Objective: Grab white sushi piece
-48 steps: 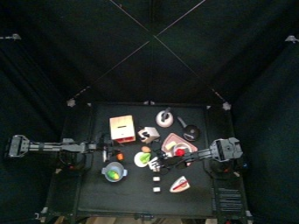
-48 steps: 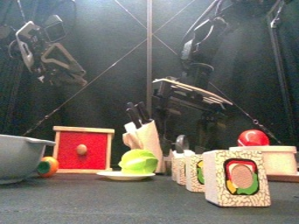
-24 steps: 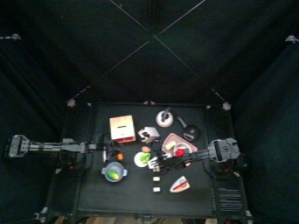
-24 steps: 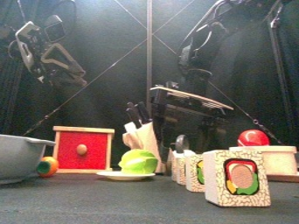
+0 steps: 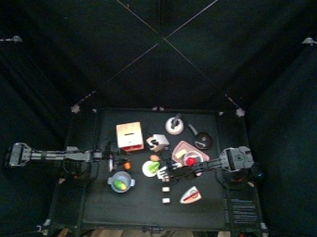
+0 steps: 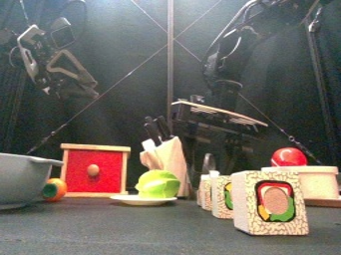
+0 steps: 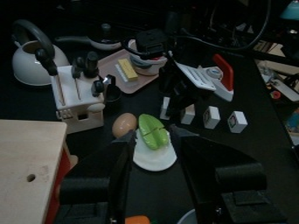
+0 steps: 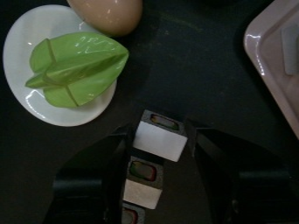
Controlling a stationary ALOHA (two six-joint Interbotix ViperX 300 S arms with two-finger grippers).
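Sushi is the target: a small white block-shaped sushi piece (image 8: 160, 138) with a dark top edge lies on the black table (image 8: 222, 79), first in a short row with three more small sushi pieces (image 8: 140, 181) that show coloured centres. The row's long axis runs straight back between the jaws of the right gripper (image 8: 160, 144); the white piece itself looks oblong, its dark edge on the far side from the wrist. Both right jaws stand apart, one on each side of the piece, close but not visibly clamping it. Just beyond lie a white plate (image 8: 33, 83) carrying a green leaf-shaped toy (image 8: 77, 68) and a brown egg (image 8: 107, 10). Off to the side, the left gripper (image 7: 159, 175) hangs open facing that plate.
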